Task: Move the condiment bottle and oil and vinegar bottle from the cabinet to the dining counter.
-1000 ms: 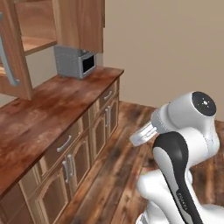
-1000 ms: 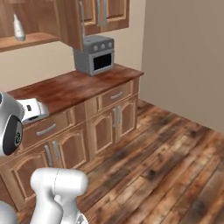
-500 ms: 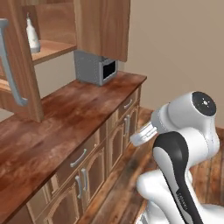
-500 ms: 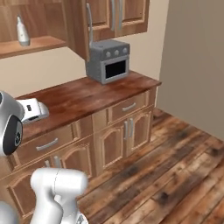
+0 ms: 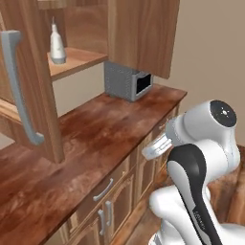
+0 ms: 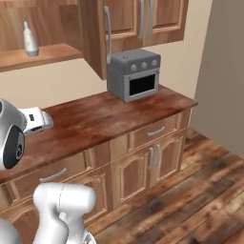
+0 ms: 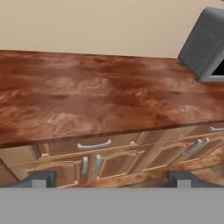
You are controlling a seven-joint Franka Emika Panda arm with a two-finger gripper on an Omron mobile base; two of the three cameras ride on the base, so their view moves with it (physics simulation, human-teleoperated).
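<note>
The oil and vinegar bottle (image 5: 57,45) (image 6: 31,40), pale grey-white with a thin spout, stands upright on the inner shelf of the open cabinet (image 5: 40,95) (image 6: 45,53). The cabinet door with its long grey bar handle (image 5: 19,86) swings out at the left. My gripper (image 7: 112,179) is open and holds nothing; it hovers in front of the lower counter, well below the shelf and far from the bottle. The condiment bottle and the dining counter are out of view.
A grey toaster oven (image 5: 127,81) (image 6: 133,74) (image 7: 205,46) sits on the reddish-brown counter (image 5: 95,139) (image 6: 105,116) (image 7: 100,96) under closed wall cabinets (image 6: 143,21). Drawers and doors with grey handles (image 7: 94,144) run below the counter. Wood floor (image 6: 190,200) lies to the right.
The whole picture has shifted: the base has driven closer to the counter and cabinet, bringing the shelf and its bottle larger into view. The gripper stays open.
</note>
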